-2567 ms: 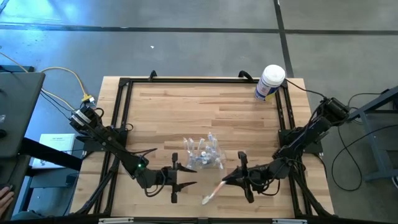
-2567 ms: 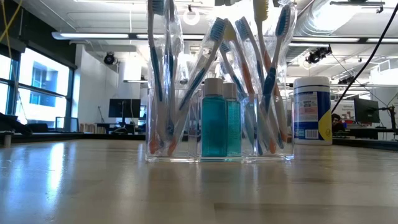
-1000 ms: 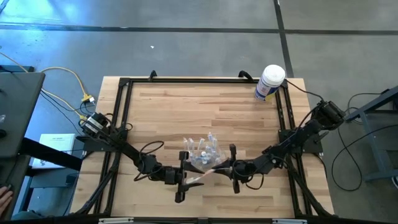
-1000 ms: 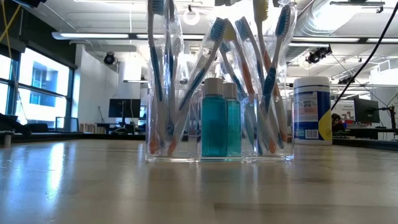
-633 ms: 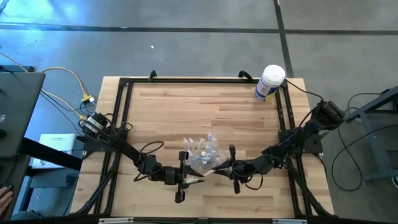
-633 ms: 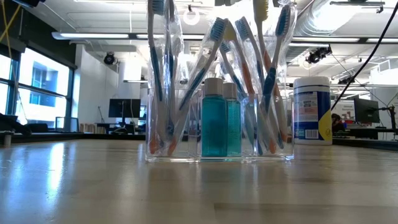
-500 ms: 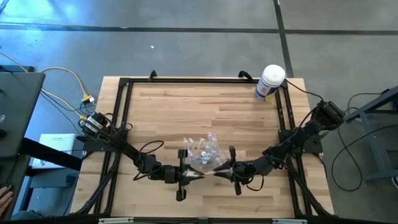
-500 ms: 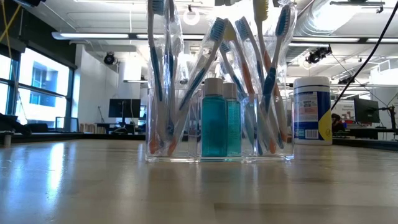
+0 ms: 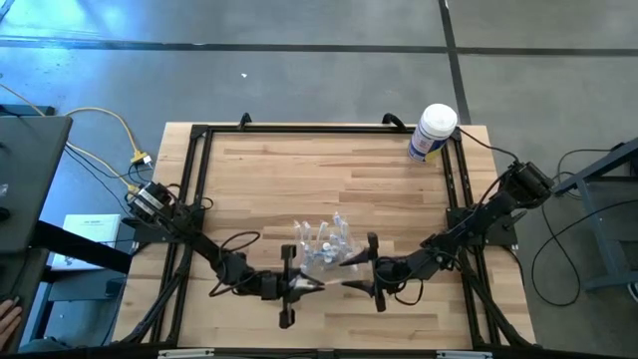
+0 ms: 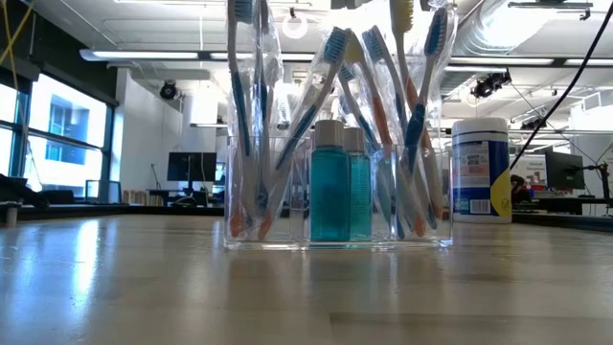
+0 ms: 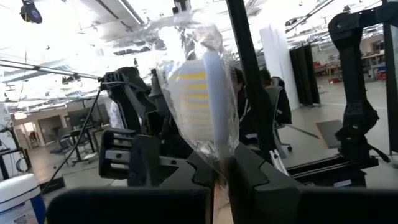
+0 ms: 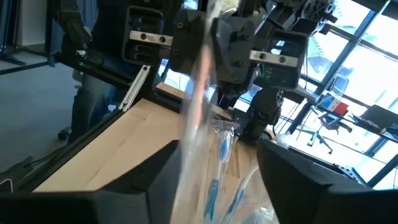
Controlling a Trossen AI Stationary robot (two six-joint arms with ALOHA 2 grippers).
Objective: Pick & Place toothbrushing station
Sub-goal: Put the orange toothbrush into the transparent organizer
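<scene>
The toothbrushing station [image 9: 325, 248], a clear plastic holder full of wrapped toothbrushes and small blue bottles, stands on the worktop [image 9: 329, 179] near its middle. The left pincer [image 9: 299, 286] is closed on a wrapped toothbrush [image 11: 200, 99] just at 7 o'clock of the holder. The right pincer [image 9: 355, 272] stands open at its 4 o'clock, the brush handle between its fingers but not gripped. I judge the left arm should lift the brush upright, then lower it slowly into a free compartment without pushing the holder.
</scene>
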